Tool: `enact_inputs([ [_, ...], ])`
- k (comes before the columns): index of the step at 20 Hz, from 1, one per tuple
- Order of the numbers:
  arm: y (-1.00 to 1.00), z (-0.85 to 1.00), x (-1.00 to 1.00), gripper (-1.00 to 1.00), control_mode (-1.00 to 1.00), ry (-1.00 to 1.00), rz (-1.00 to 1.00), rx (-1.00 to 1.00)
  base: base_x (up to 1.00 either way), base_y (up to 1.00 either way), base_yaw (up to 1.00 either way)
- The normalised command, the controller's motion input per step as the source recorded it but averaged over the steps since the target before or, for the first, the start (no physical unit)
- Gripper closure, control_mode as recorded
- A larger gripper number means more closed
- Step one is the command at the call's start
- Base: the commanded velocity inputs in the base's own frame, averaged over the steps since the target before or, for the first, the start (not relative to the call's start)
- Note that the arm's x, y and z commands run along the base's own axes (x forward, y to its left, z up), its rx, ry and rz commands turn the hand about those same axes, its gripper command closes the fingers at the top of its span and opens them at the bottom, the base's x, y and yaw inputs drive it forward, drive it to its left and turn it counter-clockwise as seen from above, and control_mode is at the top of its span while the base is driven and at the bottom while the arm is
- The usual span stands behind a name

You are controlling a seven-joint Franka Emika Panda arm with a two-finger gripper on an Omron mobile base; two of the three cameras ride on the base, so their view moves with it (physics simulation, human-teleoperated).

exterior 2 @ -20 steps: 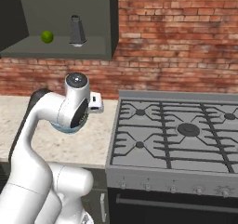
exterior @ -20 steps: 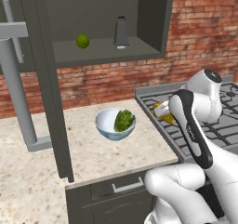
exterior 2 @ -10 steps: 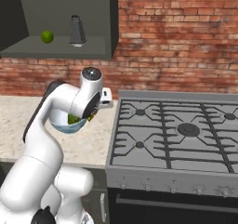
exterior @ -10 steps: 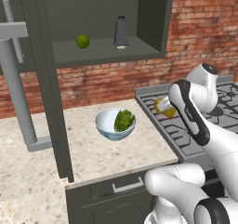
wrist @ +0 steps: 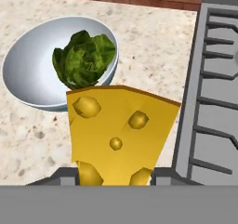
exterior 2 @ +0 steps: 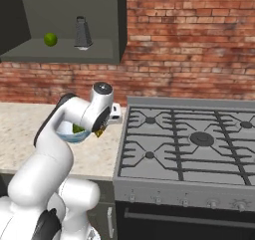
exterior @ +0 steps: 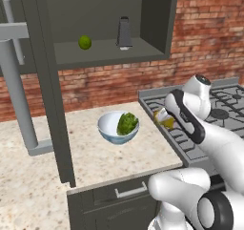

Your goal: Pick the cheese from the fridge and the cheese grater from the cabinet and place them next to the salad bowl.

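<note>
So the pincer (wrist: 116, 179) is clamped on the cheese (wrist: 118, 135) — the hand view has the yellow wedge sticking up between the tips, hanging over the counter (wrist: 153, 46) right beside the salad bowl (wrist: 32, 74). From the left base view the cheese (exterior: 163, 118) sits just at the stove (exterior: 190, 143) edge, with the bowl (exterior: 112, 129) a bit to its left. The cheese grater (exterior: 124, 32) is on the cabinet (exterior: 157, 19) shelf next to a lime (exterior: 85, 42), untouched.

What I'd worry about from here:

- The drop spot is a narrow strip of counter between bowl and stove. Release a bit too far toward the stove and the wedge lands on the raised edge or the grates, probably tipping or sliding off.
- Go too far the other way and it clips the bowl rim — could shove the bowl or end up in the salad.
- Letting go from too high looks risky too; a wedge likely tumbles instead of sitting flat.
- Later, the reach for the grater passes that open cabinet door (exterior: 47, 81), so the elbow could snag it.
</note>
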Motion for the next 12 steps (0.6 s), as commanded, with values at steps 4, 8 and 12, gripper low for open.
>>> enact_inputs([
  [4, 0.07, -0.58, 0.23, 1.00, -1.00, 0.00, 0.00, 0.00, 0.00, 0.00, 0.00],
  [8, 0.00, -0.10, 0.12, 1.00, -1.00, 0.00, 0.00, 0.00, 0.00, 0.00, 0.00],
  [12, 0.00, -0.22, 0.35, 1.00, -1.00, 0.00, 0.00, 0.00, 0.00, 0.00, 0.00],
])
